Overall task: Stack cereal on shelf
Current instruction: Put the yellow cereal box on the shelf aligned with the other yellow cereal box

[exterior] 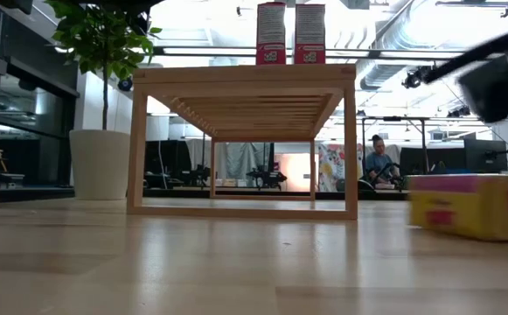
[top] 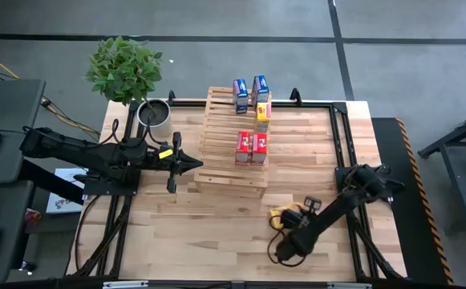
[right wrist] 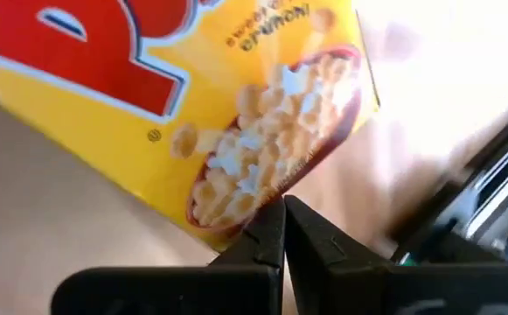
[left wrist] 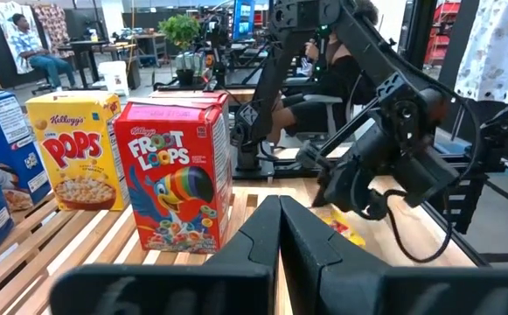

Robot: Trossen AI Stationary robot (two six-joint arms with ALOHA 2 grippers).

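The pale slatted shelf (top: 233, 140) stands mid-table. On it stand two blue cereal boxes (top: 250, 91) at the far end, a yellow one (top: 262, 113) and two red ones (top: 251, 147); the left wrist view shows the red (left wrist: 179, 175), yellow (left wrist: 74, 149) and blue (left wrist: 0, 166) boxes upright. Another yellow box (top: 278, 217) lies flat on the table at the near right, and it also shows in the low view (exterior: 472, 206). My right gripper (right wrist: 284, 219) is shut, its tips at this box's edge (right wrist: 236, 219). My left gripper (left wrist: 280, 223) is shut and empty by the shelf's near-left corner. My right gripper's shut fingertips stand at the edge of the lying yellow box's printed face (right wrist: 236, 219), coming slanting from above. I cannot tell whether they touch it. The box lies flat on the table.
A plant (top: 128, 68) in a grey pot (top: 154, 114) stands at the far left corner. Black frame rails (top: 341, 136) run along the table's sides. People sit in the room beyond (exterior: 378, 162). Bare planks (top: 208, 233) lie near the front edge.
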